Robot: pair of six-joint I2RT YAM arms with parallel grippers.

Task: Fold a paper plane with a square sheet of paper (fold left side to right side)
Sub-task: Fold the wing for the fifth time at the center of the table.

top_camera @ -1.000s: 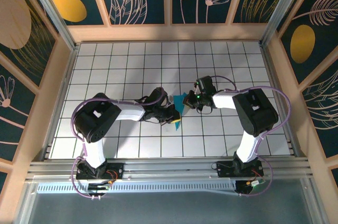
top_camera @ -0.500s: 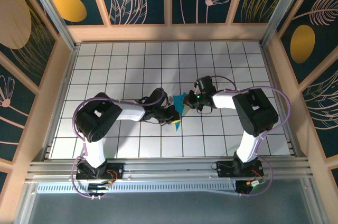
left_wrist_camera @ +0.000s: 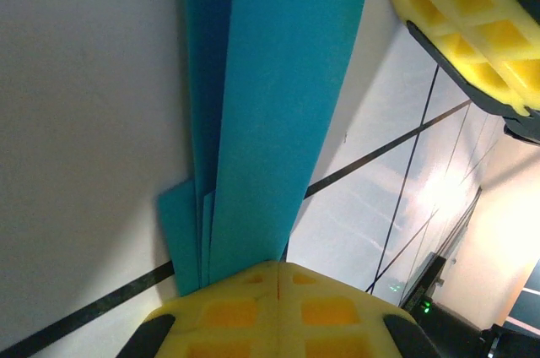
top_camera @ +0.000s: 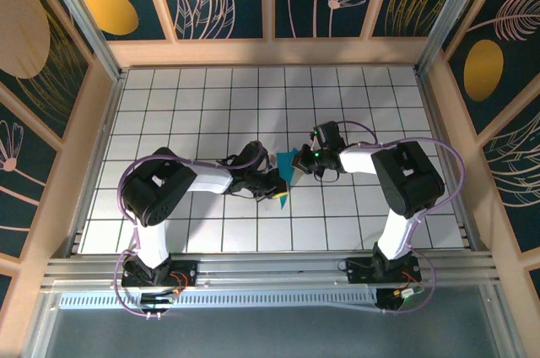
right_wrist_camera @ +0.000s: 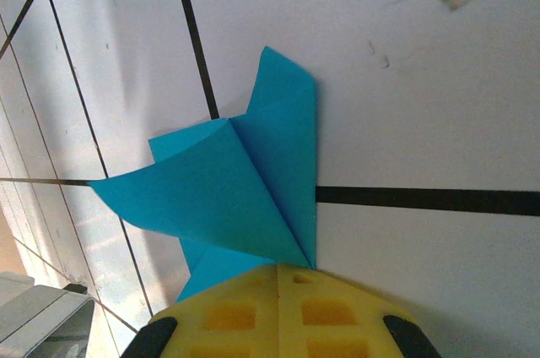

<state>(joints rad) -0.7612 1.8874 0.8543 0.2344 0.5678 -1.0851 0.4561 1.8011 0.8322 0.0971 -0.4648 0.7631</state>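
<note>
The square sheet of paper (top_camera: 288, 167) is folded into a slim cyan-blue pointed shape on the white tiled table (top_camera: 202, 105), between my two grippers. My left gripper (top_camera: 273, 188) is shut, its yellow tips (left_wrist_camera: 278, 267) down on one end of the paper (left_wrist_camera: 278, 105), whose layered strips run away from the fingers. My right gripper (top_camera: 306, 161) is shut too, its tips (right_wrist_camera: 278, 272) on the edge of the paper (right_wrist_camera: 245, 197), where a triangular flap stands a little off the table. The right gripper's yellow fingers (left_wrist_camera: 460, 12) show at the top right of the left wrist view.
Both arms reach in low over the middle of the table, wrists nearly meeting. Wooden walls (top_camera: 270, 52) ring the tiled floor. A metal rail (top_camera: 270, 267) with the arm bases runs along the near edge.
</note>
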